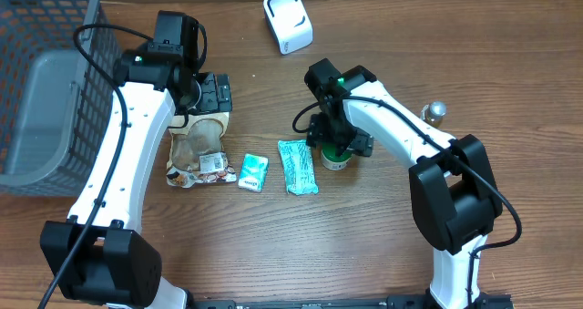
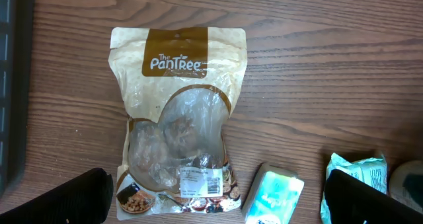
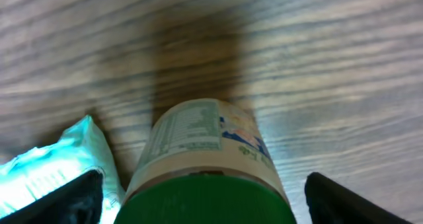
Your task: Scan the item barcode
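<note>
Near the back edge stands a white scanner [image 1: 288, 20]. A green-capped bottle [image 1: 334, 159] stands upright mid-table; my right gripper [image 1: 337, 145] is open around it. In the right wrist view the bottle [image 3: 198, 145] sits between the fingers with a gap on each side of the gripper [image 3: 208, 197]. My left gripper [image 1: 211, 97] hangs open above a brown-and-clear snack pouch [image 1: 196, 154]. The left wrist view shows the pouch [image 2: 175, 118] flat, its white barcode label [image 2: 201, 181] facing up, between the wide fingers of the gripper [image 2: 221, 197].
A small teal pack [image 1: 252, 172] and a longer teal wrapper [image 1: 297, 166] lie between pouch and bottle. A grey wire basket [image 1: 46, 81] fills the left edge. A small silver-capped bottle sits at right.
</note>
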You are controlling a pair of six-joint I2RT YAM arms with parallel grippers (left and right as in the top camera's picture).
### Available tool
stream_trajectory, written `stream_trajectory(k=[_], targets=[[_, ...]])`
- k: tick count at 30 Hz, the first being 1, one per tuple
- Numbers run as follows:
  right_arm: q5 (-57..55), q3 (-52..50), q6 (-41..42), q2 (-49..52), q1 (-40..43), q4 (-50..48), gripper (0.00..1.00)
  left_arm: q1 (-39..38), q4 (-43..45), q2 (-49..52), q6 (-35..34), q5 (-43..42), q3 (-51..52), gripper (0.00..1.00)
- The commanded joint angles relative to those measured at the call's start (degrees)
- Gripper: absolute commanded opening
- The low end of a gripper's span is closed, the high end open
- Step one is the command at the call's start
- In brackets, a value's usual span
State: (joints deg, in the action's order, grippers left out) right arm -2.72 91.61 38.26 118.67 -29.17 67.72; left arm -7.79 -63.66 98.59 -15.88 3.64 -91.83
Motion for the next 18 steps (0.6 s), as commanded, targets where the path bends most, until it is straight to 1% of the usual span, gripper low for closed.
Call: stream_trajectory(k=[1, 6, 12, 16, 18], targets=[[0.0, 1.4, 0.5, 0.3, 0.6, -0.1, 1.0, 0.3, 0.0, 0.1, 1.1, -0.3, -0.9, 1.0], [0.0, 1.3, 0.3, 0.3, 0.7, 1.3, 1.0, 0.3, 0.0, 0.1, 1.1, -0.3, -0.9, 1.0], [0.2, -1.7, 0.3, 0.3, 0.4, -1.4, 1.0, 0.3, 0.0, 0.1, 1.1, -0.3, -0.9, 1.0], [0.2, -2.0, 0.3, 0.3, 0.4, -1.6, 0.91, 0.3, 0.0, 0.1, 1.1, -0.3, -0.9, 1.0], [0.2, -2.0, 0.3, 0.3, 0.4, -1.4, 0.89, 0.3, 0.0, 0.1, 1.1, -0.3, -0.9, 0.99]])
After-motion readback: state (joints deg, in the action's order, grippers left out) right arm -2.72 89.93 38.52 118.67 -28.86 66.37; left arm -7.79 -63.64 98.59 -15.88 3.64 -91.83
